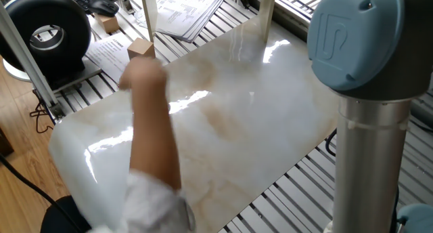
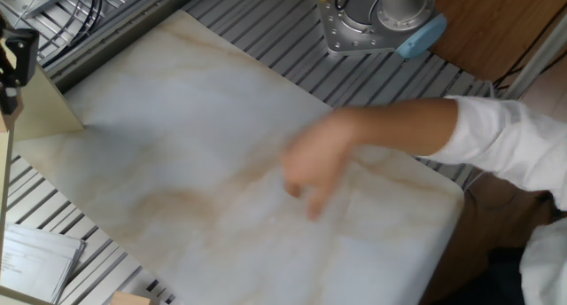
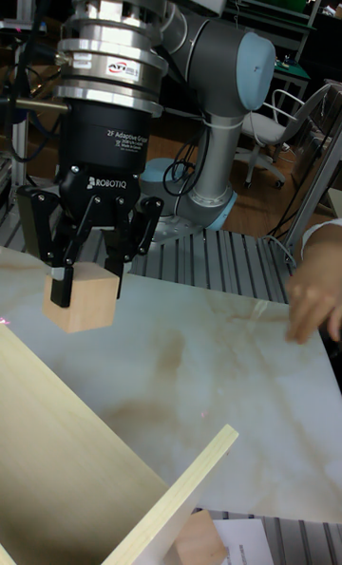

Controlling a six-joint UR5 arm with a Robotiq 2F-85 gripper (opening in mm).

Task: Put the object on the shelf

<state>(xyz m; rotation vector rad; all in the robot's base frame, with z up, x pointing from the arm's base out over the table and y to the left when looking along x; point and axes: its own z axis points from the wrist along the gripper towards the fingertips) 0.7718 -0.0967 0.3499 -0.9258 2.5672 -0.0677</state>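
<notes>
In the tall fixed view my gripper (image 3: 85,288) hangs well above the marble table (image 3: 190,366), shut on the object (image 3: 84,314), a small light-brown wooden cube. The black fingers (image 3: 62,285) press its left and right sides. The shelf (image 3: 66,432), made of pale wooden boards, fills the foreground just below and in front of the cube. Two of its pale uprights (image 1: 267,13) stand at the table's far edge in one fixed view. The cube shows in part at the left edge of the other fixed view.
A person's hand (image 2: 310,159) and white-sleeved arm (image 1: 152,138) reach over the marble table (image 1: 257,118). A larger tan block (image 1: 141,49) lies on the slatted surface beside papers (image 1: 189,6). The arm's grey column (image 1: 369,124) stands at the right.
</notes>
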